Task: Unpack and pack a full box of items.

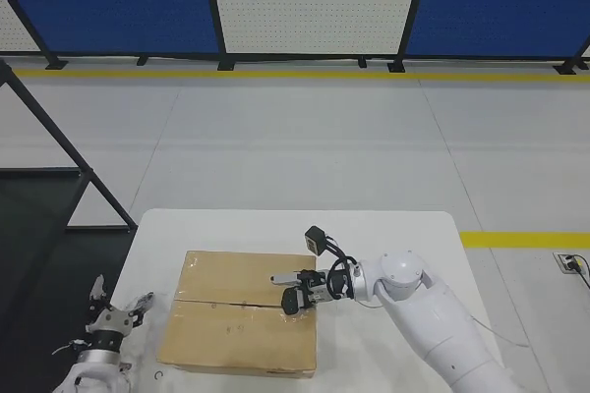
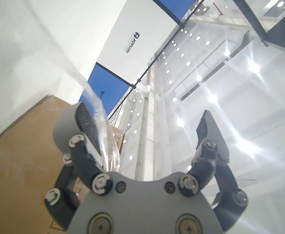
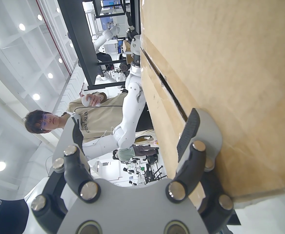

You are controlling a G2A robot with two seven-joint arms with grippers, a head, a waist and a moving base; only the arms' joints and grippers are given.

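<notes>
A closed brown cardboard box (image 1: 244, 312) lies on the white table (image 1: 393, 231), its two top flaps meeting at a taped middle seam (image 1: 226, 304). My right gripper (image 1: 287, 290) is over the box's right half at the seam, open. In the right wrist view the right gripper (image 3: 132, 132) has one finger pad (image 3: 188, 132) against the box top (image 3: 218, 49) beside the slit between the flaps. My left gripper (image 1: 120, 297) is off the table's left edge, open, with a strip of clear tape clinging to one finger. In its own view the left gripper (image 2: 147, 127) points upward with the box side (image 2: 23, 147) beside it.
A black metal frame (image 1: 39, 128) stands left of the table. Blue and white partition panels (image 1: 315, 25) close the back of the room. Bare table surface lies behind and to the right of the box.
</notes>
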